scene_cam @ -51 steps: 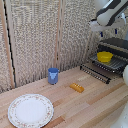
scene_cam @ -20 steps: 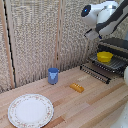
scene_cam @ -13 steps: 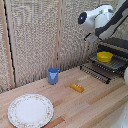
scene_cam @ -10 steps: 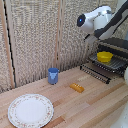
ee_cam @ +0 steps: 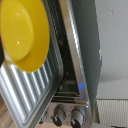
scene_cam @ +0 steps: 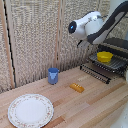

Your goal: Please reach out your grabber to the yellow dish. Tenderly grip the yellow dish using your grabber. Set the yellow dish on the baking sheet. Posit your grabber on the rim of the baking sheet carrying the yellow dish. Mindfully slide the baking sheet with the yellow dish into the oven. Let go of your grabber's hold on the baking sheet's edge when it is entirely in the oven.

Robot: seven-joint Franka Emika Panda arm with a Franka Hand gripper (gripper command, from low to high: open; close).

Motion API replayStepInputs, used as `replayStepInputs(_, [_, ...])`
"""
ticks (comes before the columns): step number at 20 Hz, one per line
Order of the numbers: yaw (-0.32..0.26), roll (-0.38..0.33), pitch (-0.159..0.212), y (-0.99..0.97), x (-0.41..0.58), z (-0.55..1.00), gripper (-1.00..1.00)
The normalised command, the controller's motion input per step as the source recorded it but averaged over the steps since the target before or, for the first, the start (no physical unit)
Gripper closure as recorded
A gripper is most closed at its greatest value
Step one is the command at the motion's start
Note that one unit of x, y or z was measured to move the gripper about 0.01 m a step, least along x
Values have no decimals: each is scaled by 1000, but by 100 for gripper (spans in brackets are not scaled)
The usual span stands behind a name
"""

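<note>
yellow dish (scene_cam: 104, 56) sat on baking sheet (scene_cam: 111, 65), below and well apart from grabber | fingers out of view, opening could not be told | sheet looked stiff, slick metal; best pinched at near rim | oven (ee_cam: 85, 55) behind

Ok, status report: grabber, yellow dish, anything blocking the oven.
Grabber's fingers out of view, state unknown. Yellow dish sits on the baking sheet at the oven mouth. Nothing seen blocking the slide.

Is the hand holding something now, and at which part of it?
It cannot be told: no fingers show in either view. The yellow dish lies on the baking sheet, apart from the arm.
</note>
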Motion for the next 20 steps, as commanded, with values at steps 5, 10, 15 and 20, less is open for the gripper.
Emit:
replayStepInputs(5, [74,-251,124,400,198,-590,-100])
replayStepInputs(10, [-16,-95,40,75,26,-387,-100])
replayStepInputs(15, [-86,25,26,-417,-206,-188,-100])
replayStepInputs(20, [-85,35,40,-539,-130,-42,-100])
